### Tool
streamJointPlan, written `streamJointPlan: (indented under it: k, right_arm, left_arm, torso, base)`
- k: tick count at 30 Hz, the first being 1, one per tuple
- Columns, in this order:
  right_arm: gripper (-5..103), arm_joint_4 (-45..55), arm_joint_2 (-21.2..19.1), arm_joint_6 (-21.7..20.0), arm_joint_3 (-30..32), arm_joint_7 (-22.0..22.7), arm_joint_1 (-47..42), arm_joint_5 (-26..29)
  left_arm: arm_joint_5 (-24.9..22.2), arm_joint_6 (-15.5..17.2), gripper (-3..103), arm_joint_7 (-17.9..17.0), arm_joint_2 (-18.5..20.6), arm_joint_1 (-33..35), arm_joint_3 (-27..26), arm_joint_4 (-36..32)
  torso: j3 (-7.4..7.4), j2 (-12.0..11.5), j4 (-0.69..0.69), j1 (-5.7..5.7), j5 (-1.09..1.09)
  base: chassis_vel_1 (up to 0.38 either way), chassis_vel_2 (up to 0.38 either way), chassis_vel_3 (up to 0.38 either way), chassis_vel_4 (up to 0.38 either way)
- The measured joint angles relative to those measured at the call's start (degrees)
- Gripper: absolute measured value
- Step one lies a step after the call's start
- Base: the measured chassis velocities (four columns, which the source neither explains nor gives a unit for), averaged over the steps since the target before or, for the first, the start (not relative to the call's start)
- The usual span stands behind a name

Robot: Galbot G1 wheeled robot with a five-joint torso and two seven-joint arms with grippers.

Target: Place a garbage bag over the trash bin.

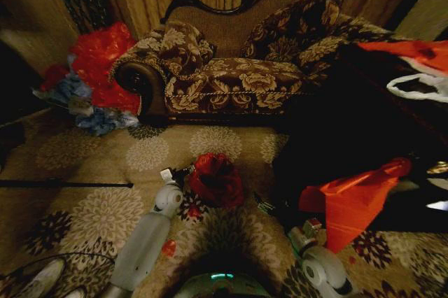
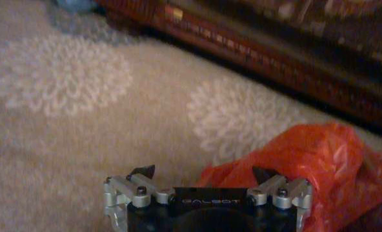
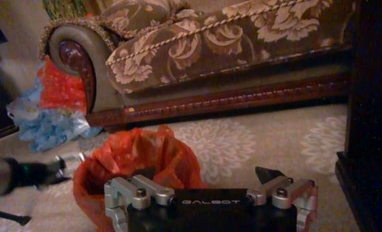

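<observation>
The glossy red garbage bag (image 1: 215, 179) stands bunched on the patterned carpet in front of the sofa, its mouth open upward (image 3: 136, 152). The trash bin is hidden under the bag. My left gripper (image 1: 175, 173) sits just left of the bag, open, with bare carpet between its fingertips (image 2: 204, 171) and the bag (image 2: 307, 159) beside one finger. My right gripper (image 3: 207, 174) hovers open on the bag's near right side, one fingertip (image 3: 268, 173) over carpet, the other above the bag's rim. In the head view the right gripper (image 1: 266, 206) is low at the bag's right.
A floral sofa (image 1: 231, 74) stands behind the bag. A heap of red and blue bags (image 1: 94, 77) lies by its left arm. A larger orange-red bag (image 1: 353, 200) drapes a black object at the right. A thin black rod (image 1: 66, 185) lies on the carpet at the left.
</observation>
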Motion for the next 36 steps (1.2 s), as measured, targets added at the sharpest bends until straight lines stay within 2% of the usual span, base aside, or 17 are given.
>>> streamJointPlan:
  k: [2,5,12,17,20,21,27,36]
  right_arm:
    - [100,-0.01,-0.07,0.00,0.00,0.00,0.01,0.02]
    - [100,-0.06,-0.40,0.01,0.23,-0.04,0.06,0.29]
    - [100,-0.33,-0.68,0.09,0.27,-0.10,0.35,0.48]
    - [100,-1.06,-0.80,0.02,-0.42,-0.17,1.30,0.57]
    - [100,-1.34,-0.82,-0.20,-0.86,-0.18,1.69,0.59]
    - [100,-1.54,-0.84,-0.28,-1.03,-0.18,1.87,0.59]
    - [100,-1.57,-1.30,-0.62,-0.56,-0.18,1.78,1.04]
    - [100,-1.56,-1.50,-0.52,-0.03,-0.27,1.42,1.24]
  left_arm:
    - [0.00,-0.23,100,0.41,-0.12,-0.08,0.19,0.63]
    - [0.09,-0.50,100,2.53,-0.82,-0.61,0.46,4.16]
    - [0.82,-1.04,100,2.93,-1.37,-0.35,1.29,5.29]
    - [0.75,-0.97,100,0.52,-0.91,-0.16,1.68,1.80]
    - [0.67,-0.89,100,-0.02,-0.67,-0.25,2.18,-0.35]
    - [0.91,-0.74,100,-0.43,-0.49,-0.28,2.59,-2.16]
    - [1.93,-0.47,100,-1.91,0.52,0.17,2.74,-7.44]
    - [2.80,-0.20,100,-4.54,0.81,0.84,2.60,-9.46]
  torso:
    - [0.00,0.00,0.01,0.00,-0.01]
    - [-0.07,0.06,0.05,-0.04,0.10]
    - [-0.06,0.08,0.04,-0.04,0.06]
    - [0.06,-0.04,0.03,0.04,-0.07]
    - [0.09,-0.05,-0.04,0.06,-0.12]
    - [0.07,-0.05,-0.10,0.06,-0.11]
    - [0.02,-0.05,-0.01,0.02,-0.05]
    - [0.01,-0.02,-0.01,0.01,-0.02]
  base:
    - [0.000,0.000,0.000,0.000]
    - [0.000,0.000,0.000,0.000]
    - [0.000,0.000,0.000,0.000]
    - [0.000,0.000,0.000,0.000]
    - [0.000,0.000,0.000,0.000]
    - [0.000,0.000,0.000,0.000]
    - [0.000,0.000,0.000,0.000]
    - [0.000,0.000,0.000,0.000]
